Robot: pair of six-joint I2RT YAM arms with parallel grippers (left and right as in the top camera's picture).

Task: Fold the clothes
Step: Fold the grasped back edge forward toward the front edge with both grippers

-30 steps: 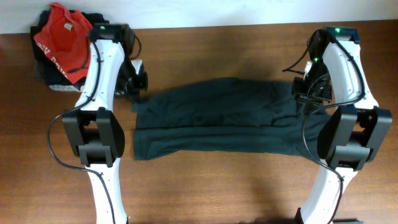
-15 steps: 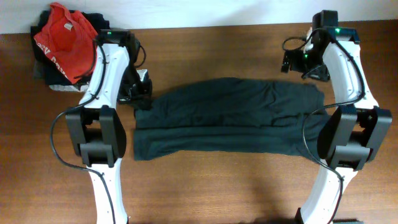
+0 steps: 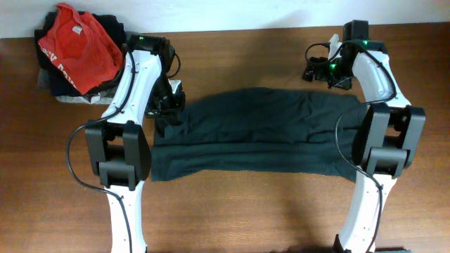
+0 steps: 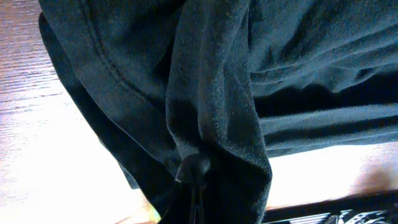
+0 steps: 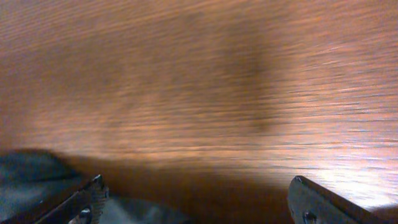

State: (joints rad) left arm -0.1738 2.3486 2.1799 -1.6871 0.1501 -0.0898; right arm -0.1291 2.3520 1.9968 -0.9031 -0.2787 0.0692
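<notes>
Pinching a bunched fold at the left edge of the clothes (image 3: 260, 133), the left gripper (image 3: 167, 107) is clamped tight on the fabric. From that gripper the dark garment is laid out flat across the table (image 3: 246, 211) toward the right arm. The right gripper (image 5: 196, 198) is held wide apart over bare wood, just past the garment's corner. A red T-shirt (image 3: 74, 46) is piled beyond the left gripper.

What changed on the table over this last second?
The right gripper let go of the dark garment at its right end, opened, and swung away toward the far edge. The left gripper, shut on the garment's left corner, nudged it inward. The rest of the garment and the red T-shirt stayed put.
</notes>
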